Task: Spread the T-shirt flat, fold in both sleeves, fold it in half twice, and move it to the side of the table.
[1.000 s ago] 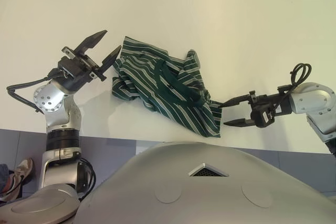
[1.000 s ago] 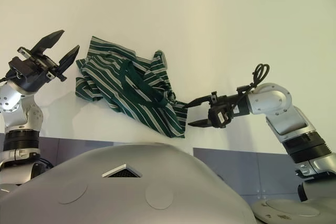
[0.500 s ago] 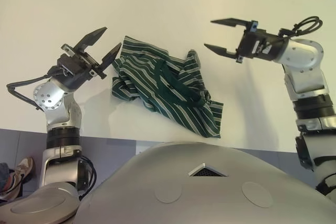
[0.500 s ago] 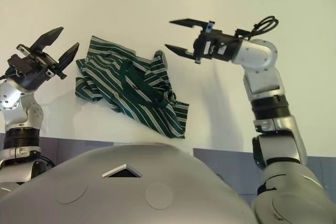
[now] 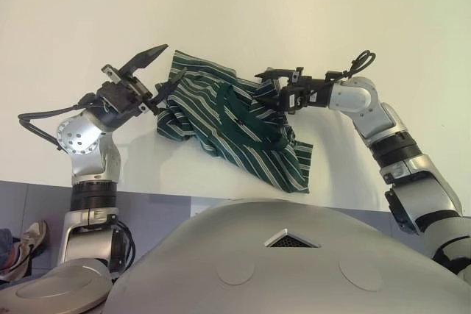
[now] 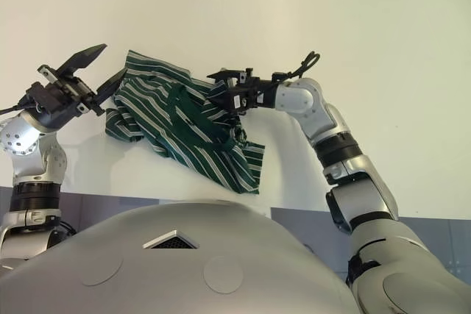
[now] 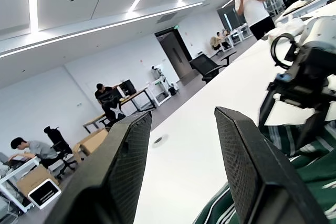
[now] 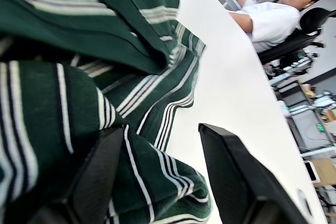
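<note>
Left gripper [image 5: 174, 60] — fingers spread wide, holding nothing — is at the left edge of the crumpled green striped T-shirt [image 5: 221, 123]. Right gripper [image 5: 259, 87] — fingers [image 8: 231, 182] parted, not clamped — is over the T-shirt's far right folds. The T-shirt lies on the white table [image 5: 331, 20].

T-shirt [image 5: 213, 112] sleeves hidden among crumpled folds, underside unseen

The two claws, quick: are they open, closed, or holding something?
Left gripper: open, empty, beside the T-shirt.
Right gripper: open, over the T-shirt, holding nothing.
</note>
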### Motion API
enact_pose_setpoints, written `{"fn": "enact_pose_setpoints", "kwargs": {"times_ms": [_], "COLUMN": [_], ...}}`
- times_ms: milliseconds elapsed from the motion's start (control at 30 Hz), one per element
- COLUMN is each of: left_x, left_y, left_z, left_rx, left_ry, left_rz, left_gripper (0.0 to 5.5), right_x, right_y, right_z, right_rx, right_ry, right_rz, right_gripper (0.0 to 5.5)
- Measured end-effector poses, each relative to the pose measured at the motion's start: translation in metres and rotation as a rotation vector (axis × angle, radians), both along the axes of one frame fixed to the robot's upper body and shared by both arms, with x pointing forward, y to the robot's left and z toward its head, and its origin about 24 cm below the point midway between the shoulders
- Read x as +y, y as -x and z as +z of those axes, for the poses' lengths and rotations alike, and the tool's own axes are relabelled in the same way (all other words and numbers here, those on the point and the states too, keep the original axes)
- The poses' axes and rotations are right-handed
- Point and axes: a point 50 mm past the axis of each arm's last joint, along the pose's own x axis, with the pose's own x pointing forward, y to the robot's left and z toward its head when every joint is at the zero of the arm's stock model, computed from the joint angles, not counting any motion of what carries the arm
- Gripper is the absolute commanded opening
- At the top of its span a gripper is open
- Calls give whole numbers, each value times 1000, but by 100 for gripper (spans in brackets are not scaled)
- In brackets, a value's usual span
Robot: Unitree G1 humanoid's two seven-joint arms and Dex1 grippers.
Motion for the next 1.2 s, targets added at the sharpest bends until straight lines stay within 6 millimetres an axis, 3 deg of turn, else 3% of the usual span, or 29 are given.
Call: {"fn": "enact_pose_setpoints", "kwargs": {"times_ms": [133, 267, 400, 467, 567, 667, 733, 800, 967, 1133, 1200], "left_x": [-4, -9, -21, -29, -34, -36, -36, -40, -63, -57, -56], "left_y": [2, 3, -21, -44, -65, -80, -86, -81, -33, -11, -5], "left_z": [1, -3, -21, -25, -6, 18, 23, 12, -13, -32, -30], "left_rx": [-4, 6, -1, -53, -132, -121, -119, -94, -58, -42, -127], "left_ry": [5, -34, -319, -520, -557, -453, -485, -593, -710, -887, -963], "left_rz": [-9, -9, 28, 49, 79, 118, 125, 50, -285, -433, -474], "left_gripper": [222, 222, 222, 222, 222, 222, 222, 222, 222, 222, 222], "right_x": [-8, -17, -18, -17, -16, -16, -15, -15, -15, -15, -15], "right_y": [-31, -44, -45, -45, -45, -43, -43, -43, -43, -43, -43], "right_z": [-2, -3, -3, -2, -3, -5, -6, -6, -7, -7, -8], "right_rx": [-117, -154, -161, -163, -165, -163, -161, -161, -160, -158, -155], "right_ry": [77, 102, 100, 98, 98, 98, 96, 96, 99, 104, 110], "right_rz": [-168, -262, -271, -266, -265, -268, -265, -266, -266, -265, -263], "right_gripper": [267, 267, 267, 267, 267, 267, 267, 267, 267, 267, 267]}}
